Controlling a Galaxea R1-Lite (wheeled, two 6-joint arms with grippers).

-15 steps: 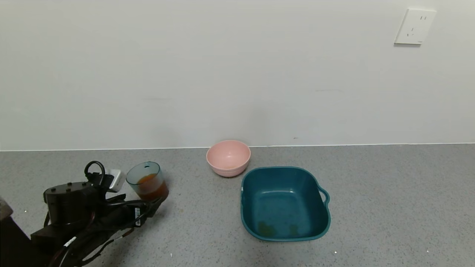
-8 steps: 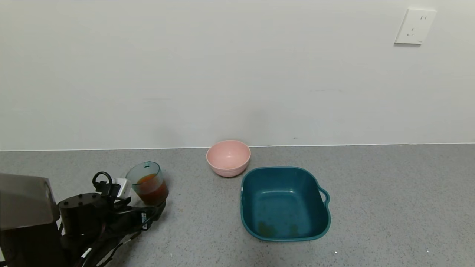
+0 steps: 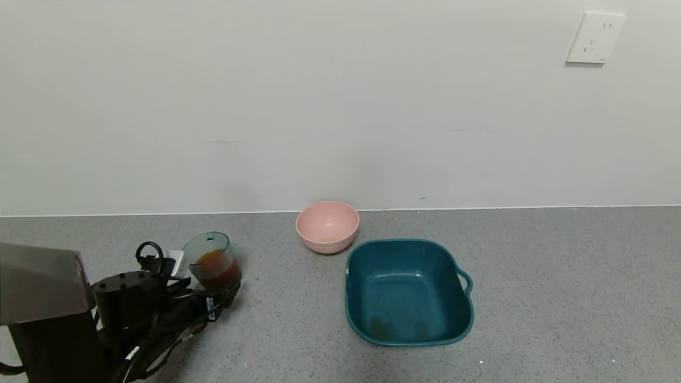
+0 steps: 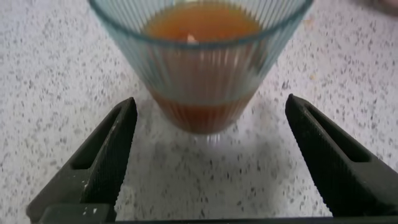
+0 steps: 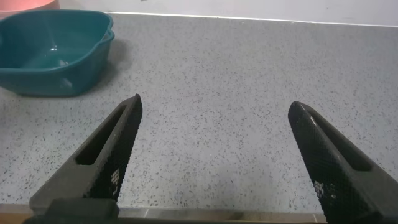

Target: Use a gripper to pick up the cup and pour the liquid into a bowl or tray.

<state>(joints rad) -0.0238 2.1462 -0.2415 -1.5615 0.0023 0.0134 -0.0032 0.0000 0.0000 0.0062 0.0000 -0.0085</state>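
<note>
The translucent blue-grey cup (image 3: 212, 259) stands on the grey counter at the left, part full of reddish-brown liquid (image 3: 214, 267). My left gripper (image 3: 226, 290) is open just in front of the cup's base. In the left wrist view the cup (image 4: 202, 68) with the liquid (image 4: 199, 22) sits between and just beyond the spread fingers, and the gripper (image 4: 210, 102) touches nothing. The pale pink bowl (image 3: 327, 226) is empty by the wall. My right gripper (image 5: 214, 102) is open and empty over bare counter; it is out of the head view.
A square teal tub (image 3: 408, 291) with a handle sits in front and to the right of the pink bowl, and it also shows in the right wrist view (image 5: 50, 56). A wall (image 3: 340, 106) runs behind the counter, with a socket (image 3: 595, 38) at the upper right.
My left arm has come forward and to the right, bringing the open gripper closer to the cup's base. The cup, bowl and tub have not moved.
</note>
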